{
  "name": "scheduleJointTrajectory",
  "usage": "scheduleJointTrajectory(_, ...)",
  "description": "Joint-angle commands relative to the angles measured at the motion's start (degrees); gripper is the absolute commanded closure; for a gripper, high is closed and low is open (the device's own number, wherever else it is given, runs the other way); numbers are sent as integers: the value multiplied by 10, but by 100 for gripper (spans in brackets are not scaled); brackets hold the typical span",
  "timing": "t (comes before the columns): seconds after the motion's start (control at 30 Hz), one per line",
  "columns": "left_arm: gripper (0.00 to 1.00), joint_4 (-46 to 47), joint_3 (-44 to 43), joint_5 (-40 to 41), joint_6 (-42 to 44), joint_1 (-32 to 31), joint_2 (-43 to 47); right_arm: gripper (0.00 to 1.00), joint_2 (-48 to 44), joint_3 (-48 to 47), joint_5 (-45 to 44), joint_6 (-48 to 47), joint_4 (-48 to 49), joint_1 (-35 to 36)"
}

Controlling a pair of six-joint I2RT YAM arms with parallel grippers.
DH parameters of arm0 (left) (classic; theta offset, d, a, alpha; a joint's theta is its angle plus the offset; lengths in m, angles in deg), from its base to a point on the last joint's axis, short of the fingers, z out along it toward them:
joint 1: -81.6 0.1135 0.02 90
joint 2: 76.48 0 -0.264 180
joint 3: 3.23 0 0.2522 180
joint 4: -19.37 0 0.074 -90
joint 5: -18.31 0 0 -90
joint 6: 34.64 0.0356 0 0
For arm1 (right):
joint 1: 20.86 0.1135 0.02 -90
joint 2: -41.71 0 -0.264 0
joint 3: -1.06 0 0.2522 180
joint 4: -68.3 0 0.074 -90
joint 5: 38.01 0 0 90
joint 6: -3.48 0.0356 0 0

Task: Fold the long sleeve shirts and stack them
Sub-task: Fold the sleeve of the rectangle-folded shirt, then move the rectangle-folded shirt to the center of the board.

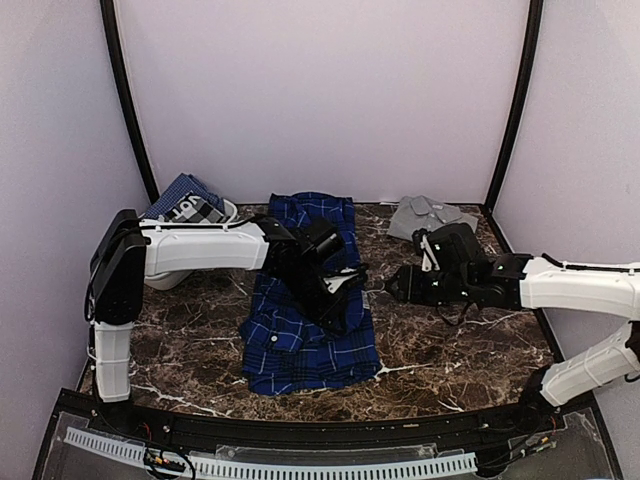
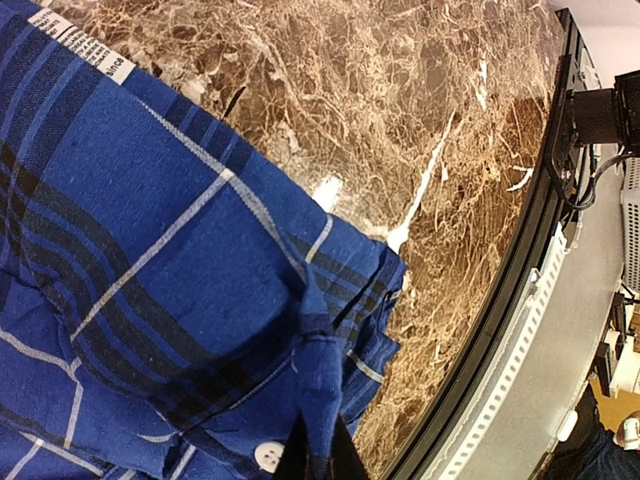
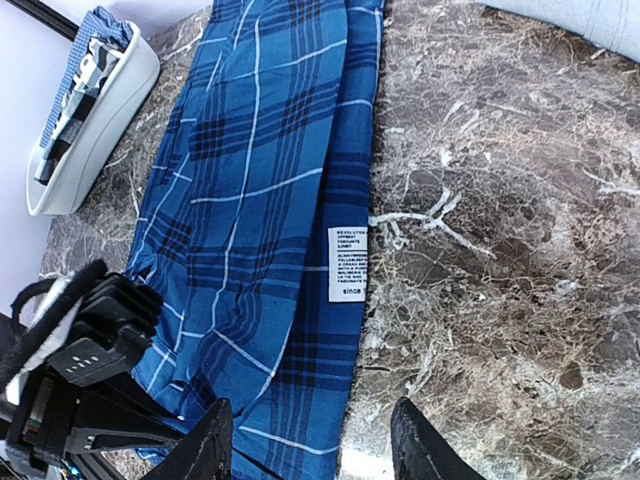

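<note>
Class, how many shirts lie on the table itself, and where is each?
2. A blue plaid shirt lies in the middle; a grey shirt sits at the back right corner. The white basket, back left, holds checked cloth that may be more shirts.

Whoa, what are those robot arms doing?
They're working on folding shirts. The left gripper is pinching a bit of the blue plaid shirt, which lies on the marble table. The right gripper is open over that shirt's right edge, holding nothing. The grey shirt lies at the back right, with nothing touching it.
</note>
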Motion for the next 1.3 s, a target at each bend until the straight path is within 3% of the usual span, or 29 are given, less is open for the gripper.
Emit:
scheduleJointTrajectory(0.0, 95, -15, 4, 5, -2, -3, 1, 49, 15, 4, 13, -5, 33, -3)
scheduleJointTrajectory(0.13, 74, 0, 2, 45, -30, -3, 7, 48, 28, -1, 30, -9, 45, -3)
scheduleJointTrajectory(0.2, 54, 16, 5, 73, -54, 4, 23, 48, 38, -5, 36, -15, 53, -3)
scheduleJointTrajectory(0.27, 50, 40, 15, 98, -88, 24, 45, 48, 51, -15, 40, -22, 58, -3)
scheduleJointTrajectory(0.5, 53, 127, 52, 207, -185, 145, 77, 50, 129, -84, 64, -53, 80, -38)
scheduleJointTrajectory(0.7, 58, 204, 7, 154, -181, 224, 15, 60, 276, -196, 157, -97, 115, -88)
scheduleJointTrajectory(0.93, 63, 277, -82, 101, -189, 246, -90, 74, 460, -398, 243, -117, 135, -145)
scheduleJointTrajectory(1.27, 64, 357, -133, 80, -233, 273, -198, 77, 721, -677, 389, -44, 135, -175)
